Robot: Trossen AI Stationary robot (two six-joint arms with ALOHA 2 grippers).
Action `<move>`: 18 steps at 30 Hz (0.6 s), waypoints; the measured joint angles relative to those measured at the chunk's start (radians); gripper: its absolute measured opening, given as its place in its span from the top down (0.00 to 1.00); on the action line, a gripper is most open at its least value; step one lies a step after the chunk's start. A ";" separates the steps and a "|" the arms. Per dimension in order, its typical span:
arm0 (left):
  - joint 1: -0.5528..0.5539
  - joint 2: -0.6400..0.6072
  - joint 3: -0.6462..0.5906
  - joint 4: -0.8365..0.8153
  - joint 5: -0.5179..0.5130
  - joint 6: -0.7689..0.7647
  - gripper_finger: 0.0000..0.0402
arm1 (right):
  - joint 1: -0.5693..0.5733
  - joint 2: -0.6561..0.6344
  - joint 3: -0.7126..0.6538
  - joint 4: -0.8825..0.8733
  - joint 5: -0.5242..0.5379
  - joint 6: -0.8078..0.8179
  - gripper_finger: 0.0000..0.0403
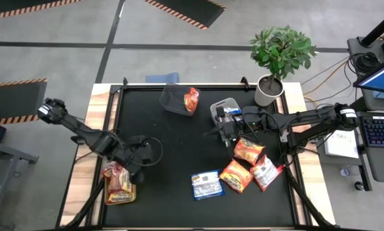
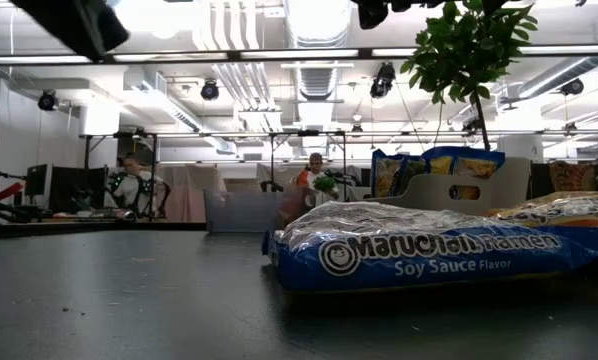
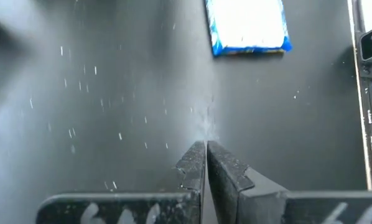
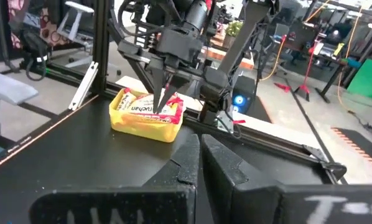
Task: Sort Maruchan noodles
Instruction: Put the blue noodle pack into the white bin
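Loose Maruchan noodles lie flat on the black mat: a blue packet (image 1: 207,184) (image 2: 429,255) (image 3: 248,25), two orange ones (image 1: 249,151) (image 1: 236,175) and a red-and-white one (image 1: 266,172). A yellow bin (image 1: 118,186) (image 4: 147,115) at the near left holds red-and-white packets. At the far side, one grey bin (image 1: 176,99) holds an orange packet (image 1: 191,99), and another grey bin (image 1: 225,112) holds blue packets. My left gripper (image 1: 146,156) (image 3: 206,152) is shut and empty above the mat, just right of the yellow bin. My right gripper (image 1: 216,132) (image 4: 198,149) is shut and empty, level, beside the second grey bin.
A potted plant (image 1: 279,58) stands at the table's far right corner. A bare stretch of mat (image 1: 173,154) lies between the two grippers. Black frame rails (image 1: 115,102) run along the table's edges. People sit in the room beyond the table in the low view.
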 joint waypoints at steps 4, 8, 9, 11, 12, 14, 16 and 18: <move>0.044 0.000 -0.004 0.056 0.001 0.172 1.00 | 0.000 0.000 0.000 -0.003 0.000 0.028 0.98; 0.110 0.000 -0.004 0.075 0.029 0.342 1.00 | 0.000 0.000 0.000 -0.003 0.000 0.075 0.98; 0.129 0.000 -0.004 0.080 0.037 0.385 1.00 | 0.000 0.000 0.000 -0.003 0.000 0.086 0.98; 0.167 0.000 -0.004 0.095 0.048 0.481 1.00 | 0.000 0.000 0.000 -0.004 0.000 0.121 0.98; 0.187 0.000 -0.004 0.105 0.052 0.529 1.00 | 0.000 0.003 0.000 -0.008 0.000 0.141 0.98; 0.220 0.000 -0.004 0.133 0.053 0.623 1.00 | 0.005 0.013 0.001 -0.025 0.000 0.190 0.98; 0.249 0.000 -0.004 0.170 0.053 0.713 1.00 | 0.013 0.032 0.001 -0.045 -0.001 0.241 0.98; 0.274 0.000 -0.004 0.215 0.053 0.789 1.00 | 0.024 0.057 0.001 -0.048 -0.002 0.308 0.98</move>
